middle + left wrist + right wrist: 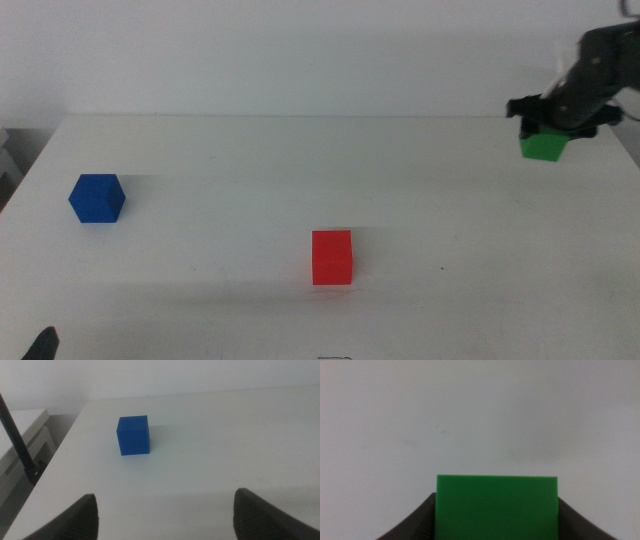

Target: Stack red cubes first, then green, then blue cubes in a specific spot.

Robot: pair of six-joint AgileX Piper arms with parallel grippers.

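At table's far right: right tool (548, 128) clamps green cube (543, 146) | left tool (162, 515) gaping, low near edge

**White tabletop, two cubes resting on it**

The white tabletop (300, 170) carries a blue cube (97, 197) near its left edge and a red cube (332, 257) toward the front edge, around the middle, well apart from each other.

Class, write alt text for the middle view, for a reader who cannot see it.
The right end effector holds a green cube at the white table's far right. A red cube sits near the centre and a blue cube at left.
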